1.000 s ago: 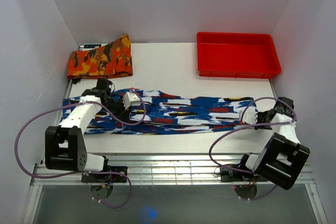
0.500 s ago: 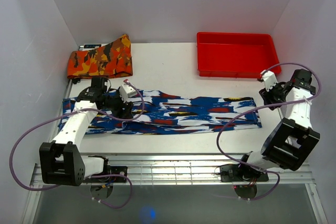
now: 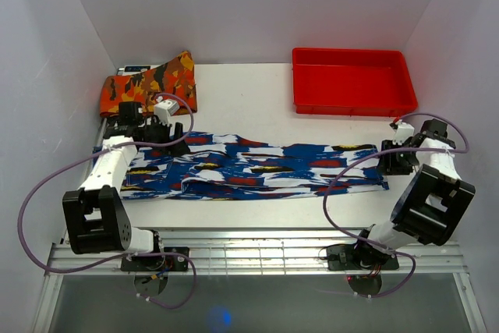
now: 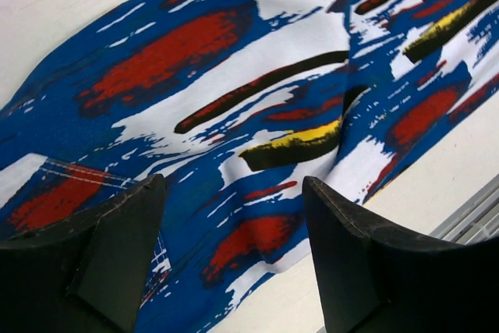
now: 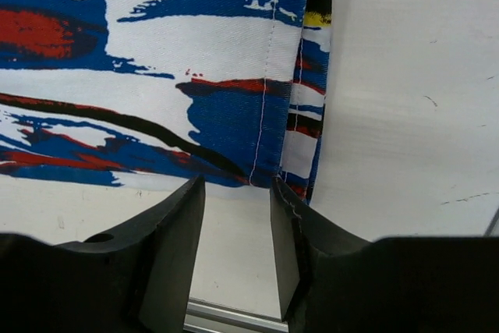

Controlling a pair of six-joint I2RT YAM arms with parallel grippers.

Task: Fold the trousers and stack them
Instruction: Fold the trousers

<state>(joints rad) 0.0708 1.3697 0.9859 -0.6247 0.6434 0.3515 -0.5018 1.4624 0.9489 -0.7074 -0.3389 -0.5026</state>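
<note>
- White table (image 3: pixel 242 107): flat, matte top.
- Plain white enclosure: far wall (image 3: pixel 257 5), left wall (image 3: pixel 39 76), right wall (image 3: pixel 460 52).
- Metal rails (image 3: pixel 265 249) along the near table edge.
- Grey floor (image 3: pixel 296 311) nearest.

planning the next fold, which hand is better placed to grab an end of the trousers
Probably right. The right hand sits open at the hem corner of the trousers, with the edge just ahead of it. The left hand hovers open above mid-fabric, with no edge to pinch.

Trousers (image 3: pixel 265 169): royal-blue and white brushstroke print, red patches, yellow and black flecks. Lie flat, stretched left to right across the near half of the table (image 3: pixel 249 107). Wider end left, stitched hems right; light wrinkles left of middle.
</note>
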